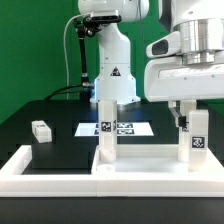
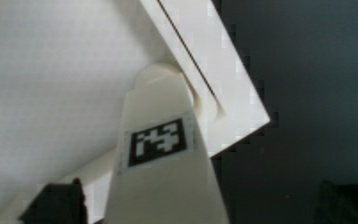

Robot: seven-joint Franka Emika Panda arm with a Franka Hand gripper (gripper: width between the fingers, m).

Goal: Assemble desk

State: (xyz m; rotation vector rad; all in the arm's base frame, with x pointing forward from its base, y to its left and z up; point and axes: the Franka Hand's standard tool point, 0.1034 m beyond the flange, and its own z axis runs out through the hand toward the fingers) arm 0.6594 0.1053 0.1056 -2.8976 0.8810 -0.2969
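The white tabletop (image 1: 145, 163) lies flat at the front of the table, against the low white wall (image 1: 40, 178). Three white legs stand upright on it: one at its left corner (image 1: 105, 135), two at the exterior view's right (image 1: 192, 148). My gripper (image 1: 187, 117) is at the top of one of the right legs. In the wrist view this leg (image 2: 158, 150), with its marker, runs between my dark fingers (image 2: 55, 200) down to the tabletop (image 2: 69, 80). A gap shows between the leg and the other finger, so my gripper (image 2: 201, 203) is open. A fourth leg (image 1: 40, 130) lies loose at the left.
The marker board (image 1: 120, 128) lies on the black table behind the tabletop. The robot's white base (image 1: 113, 75) stands at the back. The low wall has a turned-up end (image 1: 18, 158) at the exterior view's left.
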